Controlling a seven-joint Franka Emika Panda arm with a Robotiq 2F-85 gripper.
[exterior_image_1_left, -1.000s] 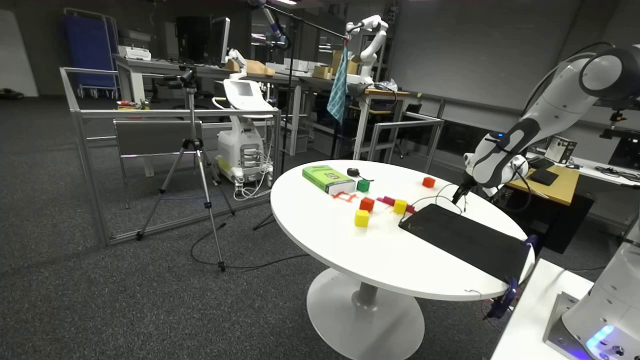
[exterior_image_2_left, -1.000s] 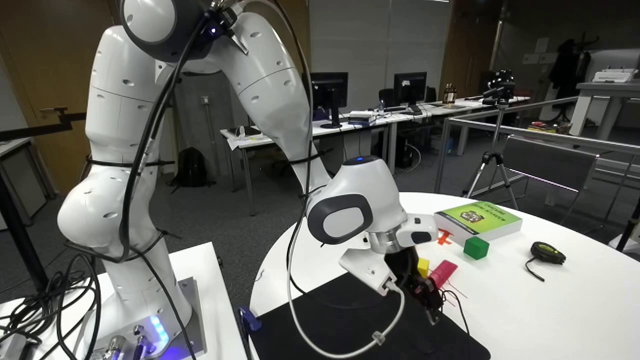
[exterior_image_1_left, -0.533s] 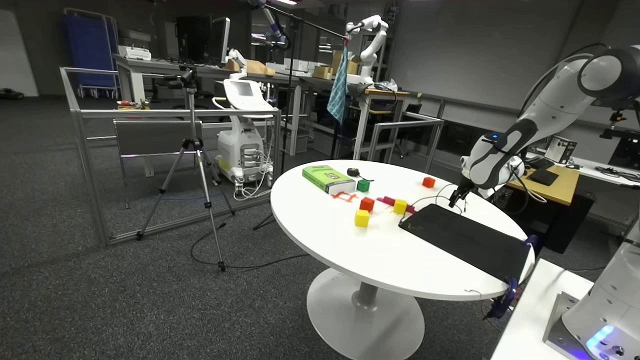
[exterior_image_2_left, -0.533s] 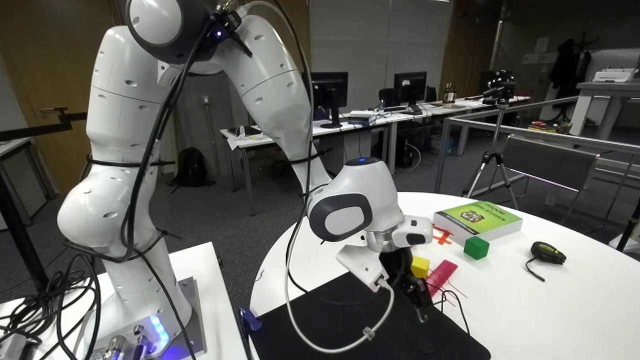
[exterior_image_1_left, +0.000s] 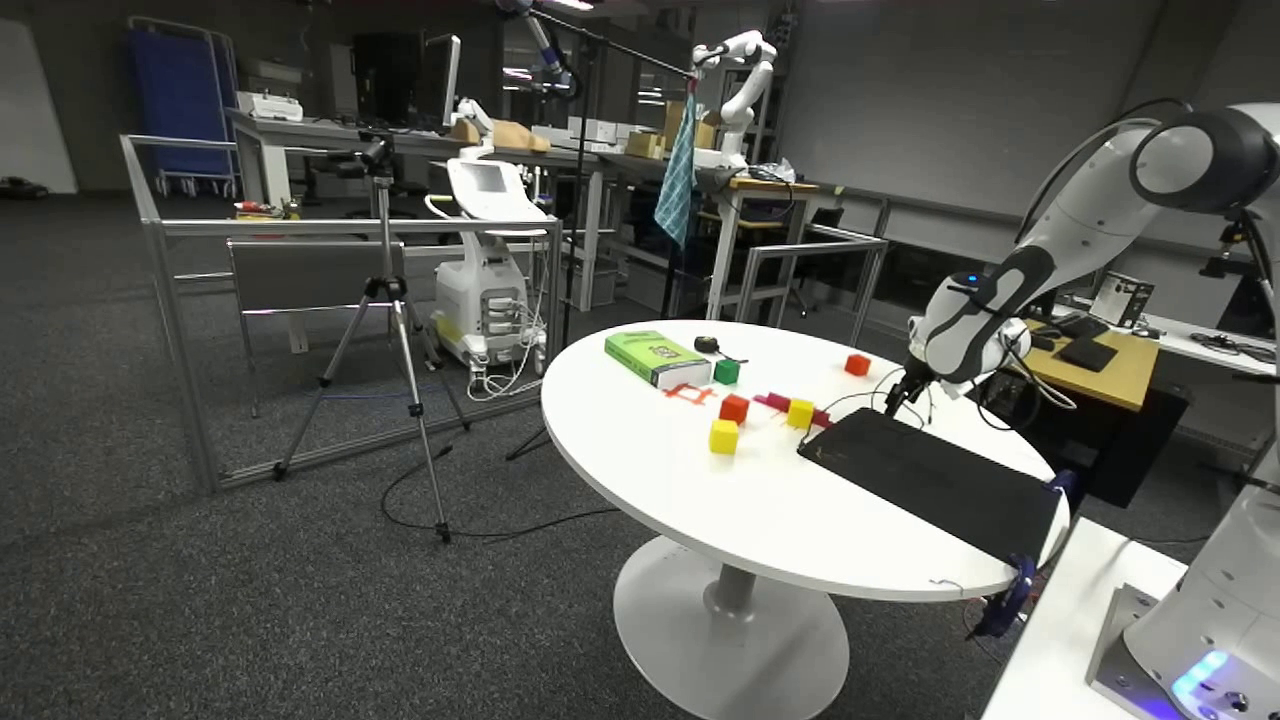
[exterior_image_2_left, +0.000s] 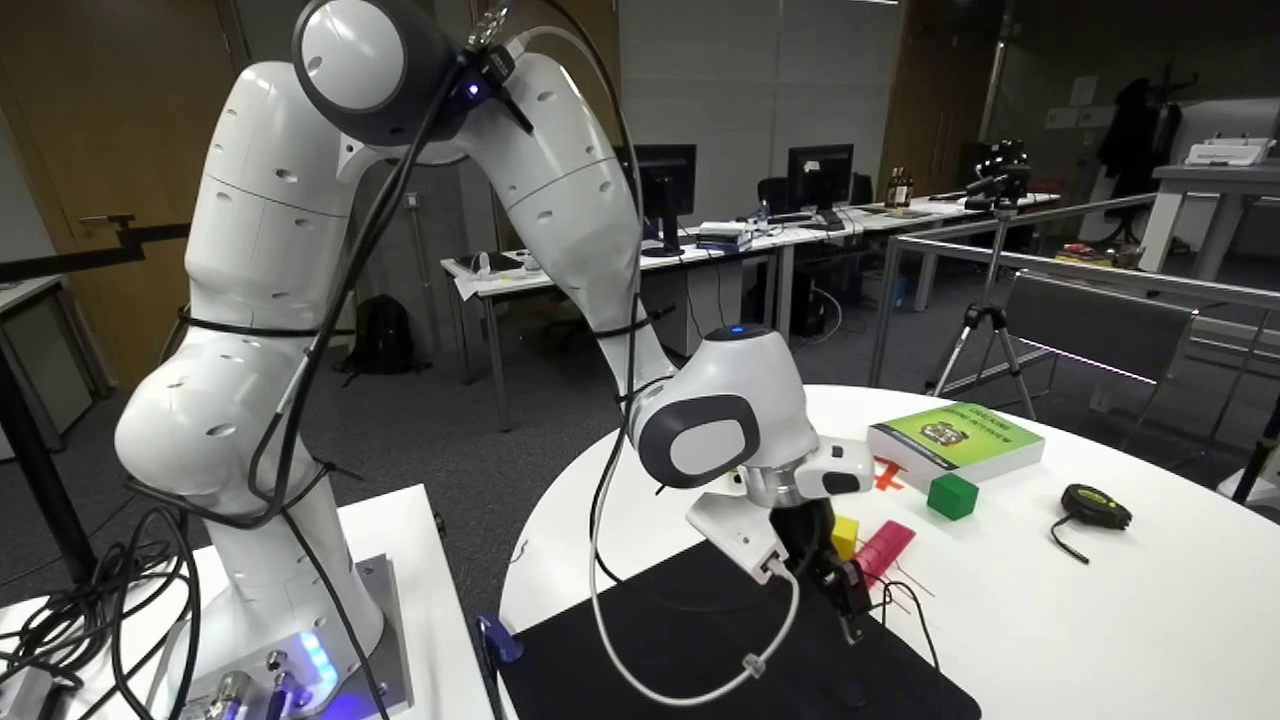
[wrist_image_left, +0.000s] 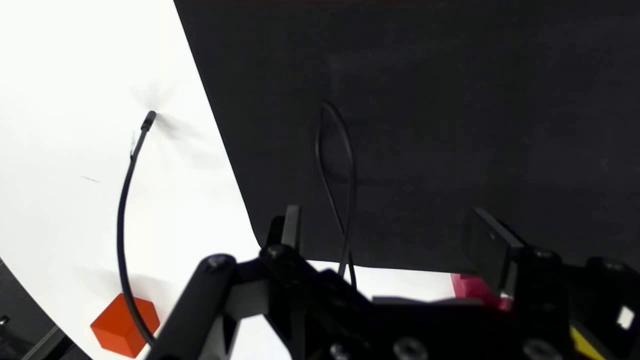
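In your wrist view, the black two-fingered gripper (wrist_image_left: 386, 218) shows along the lower edge of the frame, its fingers well apart; a loop of thin black cable (wrist_image_left: 352, 175) rises at centre, appearing in the gap between them, though you cannot tell whether it touches either one. Beneath spreads a flat black rectangular mat (wrist_image_left: 425, 125), its left edge slanting from the top to a corner at lower centre; the white round tabletop (wrist_image_left: 65, 165) fills the left side, where an orange-red cube (wrist_image_left: 117, 325) sits near the rim. In an exterior view, your gripper is right of centre, with a yellow cube (exterior_image_1_left: 723, 437) mid-frame and a dark blue clamp (exterior_image_1_left: 1006, 597) at the mat's edge, lower right; a brown carton (exterior_image_1_left: 646, 144) stands at upper middle, its contents hidden. In an exterior view, you have the cable arcing just beside the fingertips at lower right, and a thick green-covered book (exterior_image_2_left: 955, 437) reads "CRACKING" and "INTERVIEW"
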